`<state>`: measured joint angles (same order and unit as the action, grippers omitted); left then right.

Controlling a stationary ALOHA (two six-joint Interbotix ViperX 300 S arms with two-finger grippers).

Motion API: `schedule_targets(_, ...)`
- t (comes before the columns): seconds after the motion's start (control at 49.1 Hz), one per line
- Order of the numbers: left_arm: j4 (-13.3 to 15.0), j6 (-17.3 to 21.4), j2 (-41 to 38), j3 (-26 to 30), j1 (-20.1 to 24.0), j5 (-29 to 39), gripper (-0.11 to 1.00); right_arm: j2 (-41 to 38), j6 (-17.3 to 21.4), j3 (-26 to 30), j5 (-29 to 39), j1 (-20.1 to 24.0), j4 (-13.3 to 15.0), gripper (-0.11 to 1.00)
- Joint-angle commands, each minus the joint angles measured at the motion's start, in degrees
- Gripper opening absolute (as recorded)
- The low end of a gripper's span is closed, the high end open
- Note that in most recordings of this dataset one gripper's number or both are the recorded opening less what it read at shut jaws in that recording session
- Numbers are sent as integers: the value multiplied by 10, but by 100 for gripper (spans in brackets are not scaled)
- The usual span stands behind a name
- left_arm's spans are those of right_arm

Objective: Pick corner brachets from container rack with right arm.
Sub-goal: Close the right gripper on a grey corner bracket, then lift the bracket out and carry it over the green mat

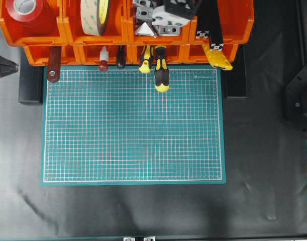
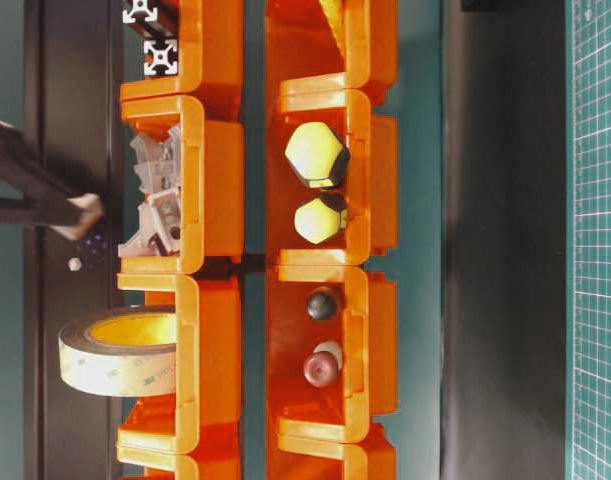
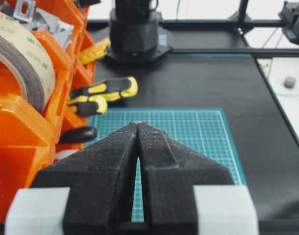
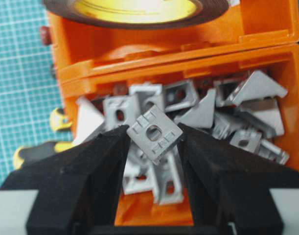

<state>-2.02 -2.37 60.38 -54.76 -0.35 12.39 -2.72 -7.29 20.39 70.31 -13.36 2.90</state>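
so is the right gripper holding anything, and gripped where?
Yes. The right gripper pinches one corner bracket by two opposite corners of its square holed face, just above the bin of brackets. The left gripper is shut, empty.

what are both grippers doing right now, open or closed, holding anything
Left gripper: closed, holding nothing, parked to the left of the green mat.
Right gripper: closed on one corner bracket, over the bracket bin of the container rack.

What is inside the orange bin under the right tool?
A loose heap of corner brachets; the right tool grips one bracket. The bin floor and lower pieces are covered.
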Motion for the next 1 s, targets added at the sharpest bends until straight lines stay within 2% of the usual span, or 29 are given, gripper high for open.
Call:
schedule_targets(0.0, -2, -1, -1, 18, 3, -4, 0, 33, 6, 16, 19, 16, 0, 32)
schedule_targets(0.224, -2, -1, 3, 18, 6, -3, 0, 81, 31, -5, 43, 77, 4, 32)
schedule_targets(0.428, -2, -1, 10, 18, 6, 16, 0, 144, 59, -80, 19, 174, 11, 32)
schedule_targets(0.57, -2, -2, 18, 22, 6, 35, 0, 179, 99, -161, -25, 238, 15, 32)
schedule_targets(0.733, -2, -2, 27, 25, 6, 35, 0, 190, 157, -278, -102, 295, 16, 32)
schedule_targets(0.835, -3, -2, 31, 25, 5, 35, 0, 180, 189, -347, -152, 316, 16, 32)
schedule_targets(0.978, -2, -2, 31, 25, 5, 35, 0, 156, 211, -397, -235, 327, 19, 32)
